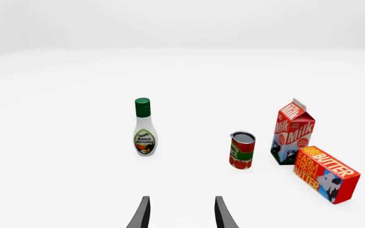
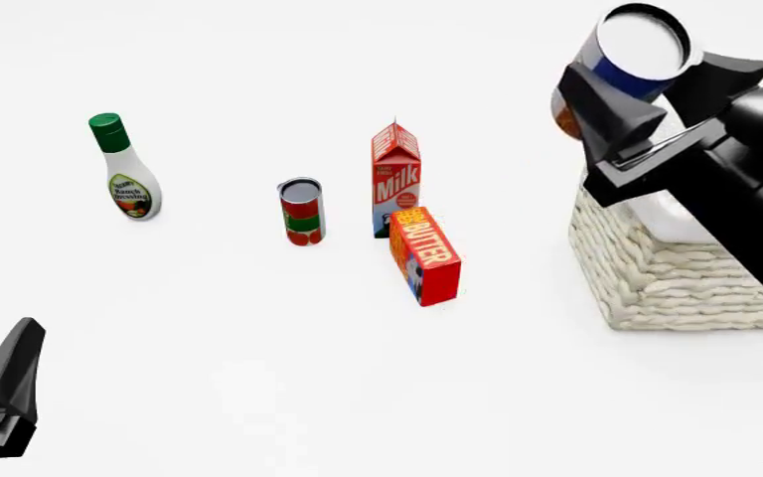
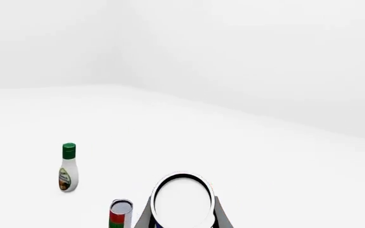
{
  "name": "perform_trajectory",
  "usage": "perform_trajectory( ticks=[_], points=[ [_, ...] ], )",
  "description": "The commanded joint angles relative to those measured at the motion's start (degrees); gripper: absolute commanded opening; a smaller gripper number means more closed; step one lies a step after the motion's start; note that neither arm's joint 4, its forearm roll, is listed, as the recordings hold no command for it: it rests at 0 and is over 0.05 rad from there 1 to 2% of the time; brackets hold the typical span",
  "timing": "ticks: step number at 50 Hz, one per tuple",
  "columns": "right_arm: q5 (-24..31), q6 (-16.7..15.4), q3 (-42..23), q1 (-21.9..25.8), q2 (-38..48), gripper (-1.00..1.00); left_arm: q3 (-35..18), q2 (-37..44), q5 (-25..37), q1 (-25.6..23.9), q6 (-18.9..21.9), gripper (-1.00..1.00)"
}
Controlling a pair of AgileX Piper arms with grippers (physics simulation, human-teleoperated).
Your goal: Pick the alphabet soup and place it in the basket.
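The right gripper (image 2: 631,75) is clamped on the alphabet soup (image 2: 634,52), a blue-labelled can with a silver-white top, held high above the basket (image 2: 660,273) at the right. The basket's inside is hidden by the arm. The left gripper (image 1: 181,213), near left, has fingers apart.

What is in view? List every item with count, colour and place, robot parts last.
alphabet soup: 1, blue label, silver top; held aloft in right gripper, above the basket's left edge
basket: 1, cream wicker; table right
ranch dressing bottle: 1, white, green cap; table left
tomato can: 1, red and green; centre
milk carton: 1, red and white; right of that can
butter box: 1, red and orange; in front of carton
left gripper: 1, black, open, empty
right gripper: 1, black, shut on soup
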Motion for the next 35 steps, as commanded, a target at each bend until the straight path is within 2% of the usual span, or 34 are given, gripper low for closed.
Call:
perform_trajectory(
  ticks=[1, 17, 35],
  points=[
    [3.4, -0.1, -2.4, -3.8, -2.4, -1.00, 0.0, 0.0, 0.0, 0.0, 0.0, 1.00],
    [5.4, -0.9, -3.9, -11.6, -2.1, -1.00, 0.0, 0.0, 0.0, 0.0, 0.0, 1.00],
    [5.6, -0.6, -4.4, -17.6, -1.2, -1.00, 0.0, 0.0, 0.0, 0.0, 0.0, 1.00]
  ],
)
